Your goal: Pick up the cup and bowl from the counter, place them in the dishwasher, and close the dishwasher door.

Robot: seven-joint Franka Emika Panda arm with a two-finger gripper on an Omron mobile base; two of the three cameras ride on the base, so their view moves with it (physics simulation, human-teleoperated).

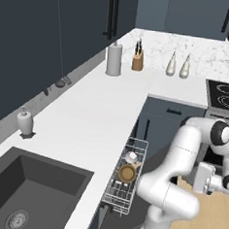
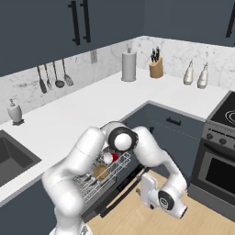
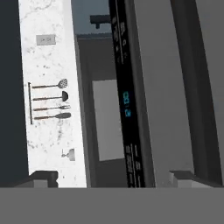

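The dishwasher's silver wire rack is pulled out below the white counter. In the rack lie the red cup, on its side, and beside it the tan bowl. The dark grey dishwasher door hangs open, folded down toward the floor. My gripper is low by the door's outer edge, open and empty. In the hand view the door's black control strip runs between my fingertips, close in front.
A soap dispenser stands by the dark sink. A paper towel roll, a knife block and two bottles sit at the back. The oven stands right of the dishwasher, across bare wooden floor.
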